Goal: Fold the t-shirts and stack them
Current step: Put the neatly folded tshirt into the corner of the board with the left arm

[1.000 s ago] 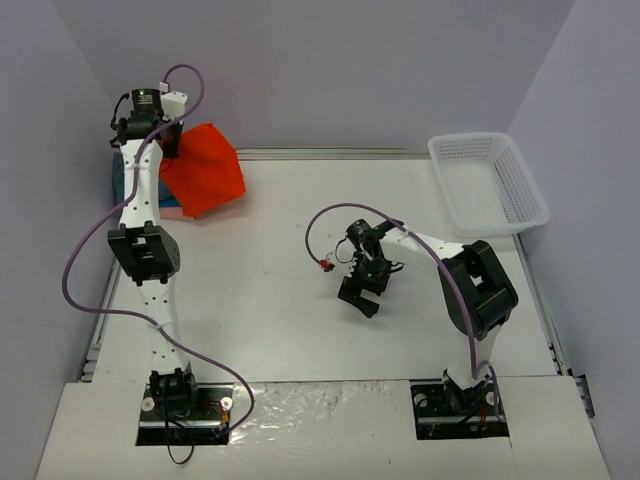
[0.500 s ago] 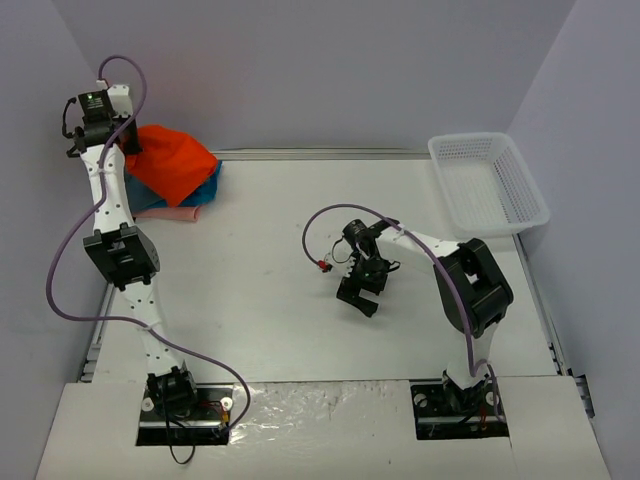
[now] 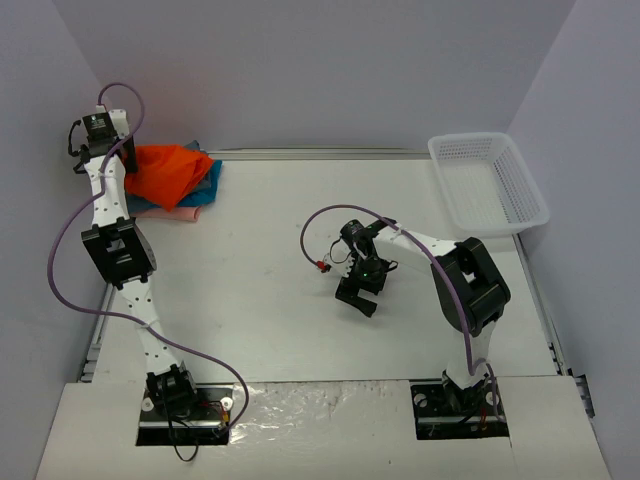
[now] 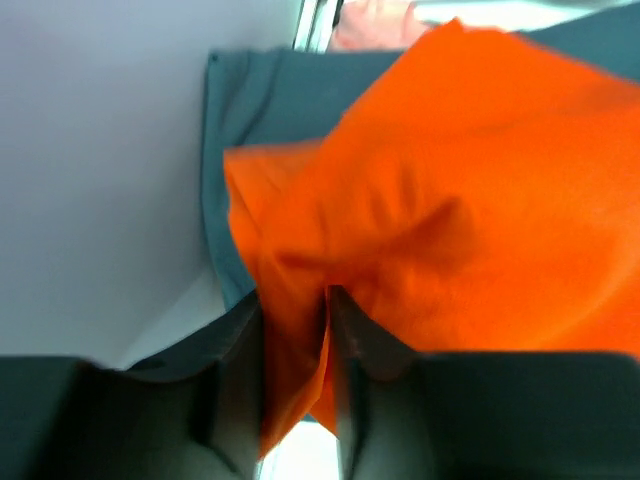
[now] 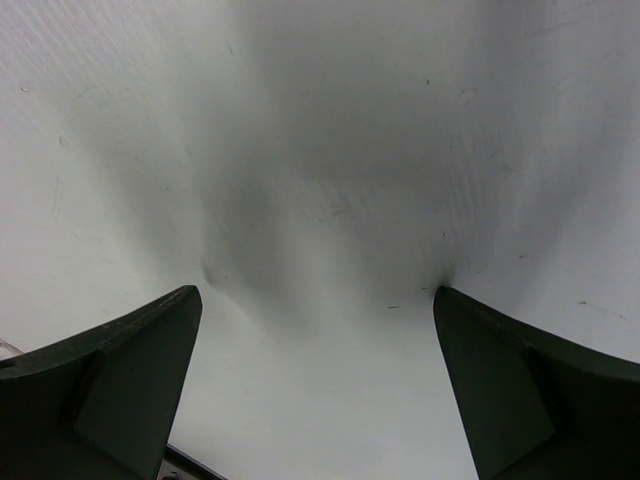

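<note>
Lying crumpled on the stack at the table's ten o'clock corner, the orange t-shirt covers most of the folded ones. A dark grey-teal shirt shows under it toward the wall, with a blue edge and a pink edge peeking out at its four and six o'clock sides. The left gripper is letting go of a fold of the orange cloth between narrowly set fingers. Just off the centre of the table, toward four o'clock, the right gripper hangs spread wide over bare surface, holding nothing. A white mesh basket sits at two o'clock.
</note>
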Robot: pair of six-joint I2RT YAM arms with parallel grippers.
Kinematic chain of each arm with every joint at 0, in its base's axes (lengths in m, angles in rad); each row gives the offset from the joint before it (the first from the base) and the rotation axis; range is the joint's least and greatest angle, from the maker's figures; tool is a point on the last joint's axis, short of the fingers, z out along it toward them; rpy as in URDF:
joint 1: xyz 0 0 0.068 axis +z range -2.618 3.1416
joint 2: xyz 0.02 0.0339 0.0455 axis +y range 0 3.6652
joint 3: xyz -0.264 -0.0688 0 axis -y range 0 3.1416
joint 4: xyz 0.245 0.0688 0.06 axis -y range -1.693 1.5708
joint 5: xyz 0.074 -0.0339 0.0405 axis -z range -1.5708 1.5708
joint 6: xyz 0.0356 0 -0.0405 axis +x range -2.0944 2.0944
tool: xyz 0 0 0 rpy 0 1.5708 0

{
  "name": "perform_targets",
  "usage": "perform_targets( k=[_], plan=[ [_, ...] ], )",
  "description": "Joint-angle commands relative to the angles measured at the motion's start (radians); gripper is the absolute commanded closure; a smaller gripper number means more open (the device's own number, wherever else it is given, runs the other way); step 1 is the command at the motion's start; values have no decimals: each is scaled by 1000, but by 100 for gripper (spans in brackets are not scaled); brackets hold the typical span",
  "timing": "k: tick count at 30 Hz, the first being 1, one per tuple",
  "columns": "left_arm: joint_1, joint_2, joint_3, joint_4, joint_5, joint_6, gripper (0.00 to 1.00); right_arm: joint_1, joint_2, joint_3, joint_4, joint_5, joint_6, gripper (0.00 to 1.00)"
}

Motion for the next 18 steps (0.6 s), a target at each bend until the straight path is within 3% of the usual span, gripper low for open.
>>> perform_targets(
  k=[1,2,9,14,18],
  plan=[
    [11,-3,-20,71,-57,18,69,-19,124,-78,15,5,-10,0],
    [11,-4,-28,76,-64,18,54,-19,127,-78,15,6,-7,0],
    [-1,-133,-152,171,-112,40,21,-20,126,-73,17,19,1,0],
    [-14,-322,-215,159,-110,44,15,-23,88,-44,17,22,18,0],
    [-37,-535,-402,165,-25,24,15,-34,29,-29,18,-1,19,0]
  ],
)
